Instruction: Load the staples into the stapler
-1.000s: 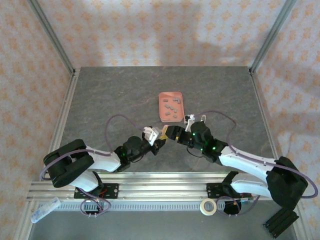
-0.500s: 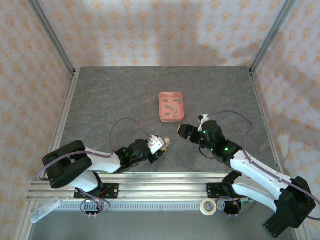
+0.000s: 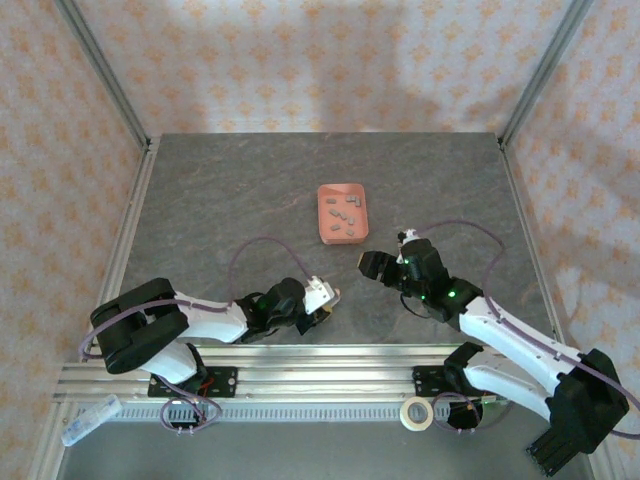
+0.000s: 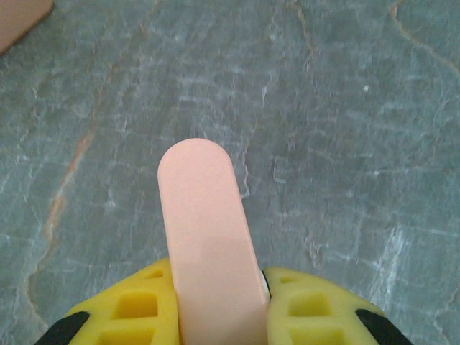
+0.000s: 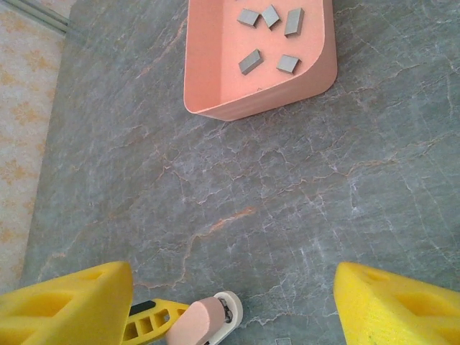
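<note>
Pale pink-and-white mini stapler (image 4: 208,244) is pinched by my left gripper (image 4: 219,309) to steady it for loading; right gripper (image 5: 231,305), jaws spread, faces grey metal staples (image 5: 269,32) in far salmon-pink tray (image 5: 215,72).

I work over a dark grey-green, stone-look surface (image 3: 230,200) veined with pale and rusty lines, matte under soft, even light. Walls (image 3: 300,60) papered cream with small orange floral motifs close it in at 9, 12 and 3 o'clock, and the far one carries faint grey shadows. Silver metal posts (image 3: 100,65) rise from the far corners at 11 and 1 o'clock. At 6 o'clock slotted aluminium rails (image 3: 320,385) run along the near edge, with a roll of tape (image 3: 416,412) at 5 o'clock.
</note>
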